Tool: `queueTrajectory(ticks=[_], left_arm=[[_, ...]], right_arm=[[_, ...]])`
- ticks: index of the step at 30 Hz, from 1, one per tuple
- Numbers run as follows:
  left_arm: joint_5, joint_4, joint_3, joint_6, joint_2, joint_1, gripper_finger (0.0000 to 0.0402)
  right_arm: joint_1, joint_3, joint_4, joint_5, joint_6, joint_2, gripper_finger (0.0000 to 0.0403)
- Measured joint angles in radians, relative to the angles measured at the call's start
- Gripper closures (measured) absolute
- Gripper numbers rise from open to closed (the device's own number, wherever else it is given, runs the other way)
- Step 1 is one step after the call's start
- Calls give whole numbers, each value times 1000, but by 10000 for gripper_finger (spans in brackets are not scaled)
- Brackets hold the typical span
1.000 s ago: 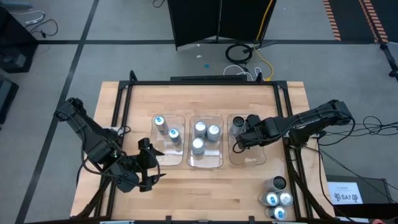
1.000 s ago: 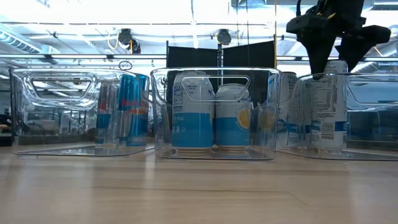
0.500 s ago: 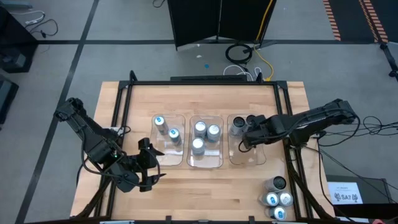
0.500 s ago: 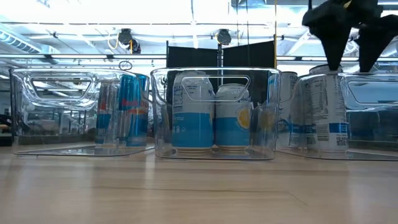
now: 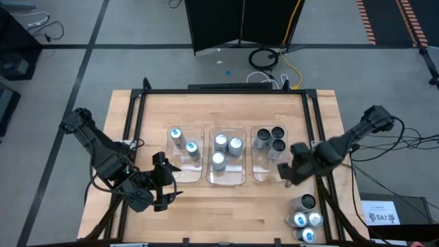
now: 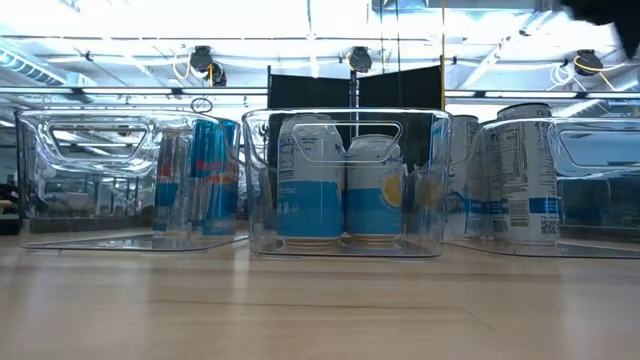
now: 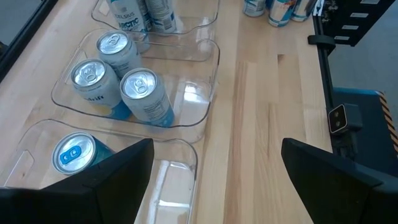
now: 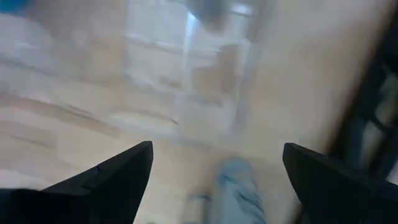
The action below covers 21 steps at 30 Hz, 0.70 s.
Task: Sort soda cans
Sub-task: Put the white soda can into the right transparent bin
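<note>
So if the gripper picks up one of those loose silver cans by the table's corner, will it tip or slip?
The loose silver cans stand upright, tall and narrow, so a sideways nudge would probably tip one, and it might then roll. The smooth metal wall looks slippery. The cluster is tight, so neighbours may get knocked.

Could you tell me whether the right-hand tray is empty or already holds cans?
It holds cans. The high view shows three upright cans clustered at the far end of the right tray, with its near end bare.

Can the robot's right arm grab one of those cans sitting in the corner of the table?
Probably yes. The right gripper is open and empty, a short way from the loose cans at the table's near right corner, with nothing between them.
</note>
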Motion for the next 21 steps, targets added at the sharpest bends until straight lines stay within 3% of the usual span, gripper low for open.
queueTrajectory(ticks=[10,21], left_arm=[[0,0,0,0,0,0,41],[-6,0,0,1,0,0,41]], right_arm=[[321,-1,-7,-27,390,76,50],[364,-1,101,-94,392,168,51]])
